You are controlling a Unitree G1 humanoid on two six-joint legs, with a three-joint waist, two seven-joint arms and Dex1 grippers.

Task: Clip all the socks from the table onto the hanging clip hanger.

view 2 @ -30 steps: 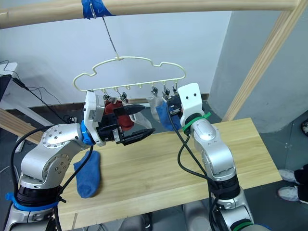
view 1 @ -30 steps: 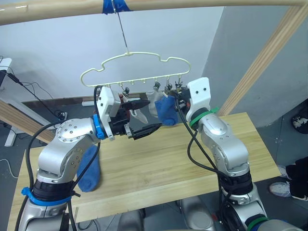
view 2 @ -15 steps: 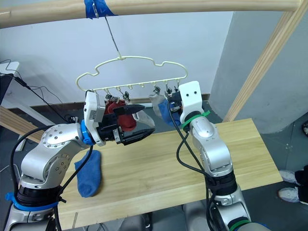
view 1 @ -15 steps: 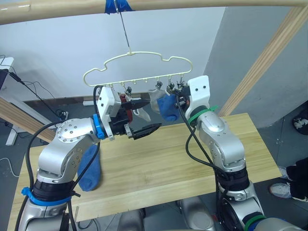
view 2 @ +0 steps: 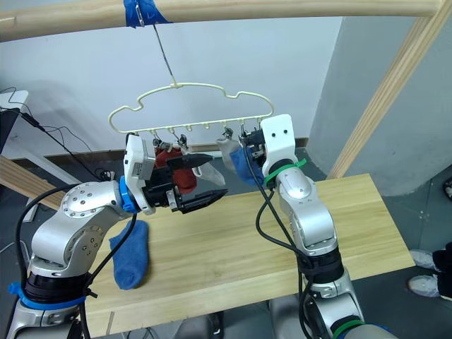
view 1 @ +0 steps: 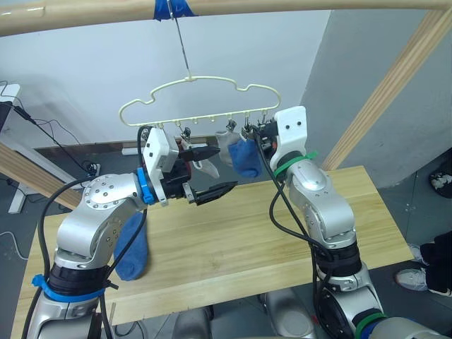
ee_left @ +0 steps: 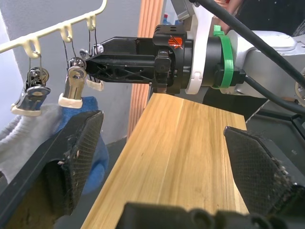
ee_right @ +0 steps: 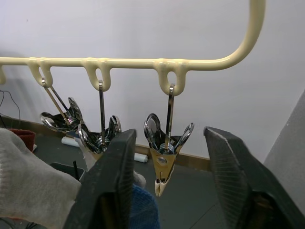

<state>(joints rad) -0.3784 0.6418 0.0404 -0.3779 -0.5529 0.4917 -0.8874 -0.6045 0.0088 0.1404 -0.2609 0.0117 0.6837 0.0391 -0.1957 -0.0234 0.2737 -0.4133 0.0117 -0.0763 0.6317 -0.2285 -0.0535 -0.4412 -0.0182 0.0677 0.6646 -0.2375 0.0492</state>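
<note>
The cream clip hanger (view 1: 201, 79) hangs from the pole by a wire. On its clips hang a light grey sock (view 1: 224, 143), a blue sock (view 1: 247, 159) and a rust red sock (view 2: 176, 174). My right gripper (ee_right: 169, 136) is open at the hanger's right end, a finger on each side of the last empty clip (ee_right: 164, 157), with the hung blue sock just below. My left gripper (view 1: 226, 168) is open and empty, held under the clips beside the hung socks. Another blue sock (view 1: 131, 247) lies on the table (view 1: 282, 233) at the left, partly hidden by my left arm.
A thick wooden pole (view 1: 70, 18) crosses overhead with blue tape (view 1: 169, 8) where the wire hangs. A slanted wooden post (view 1: 388, 85) stands at the right. A person's shoes (view 1: 424, 275) show on the floor beyond the table's right edge.
My right gripper has moved a little, staying at the same height. The hanger has swayed slightly. The left arm has stayed put.
</note>
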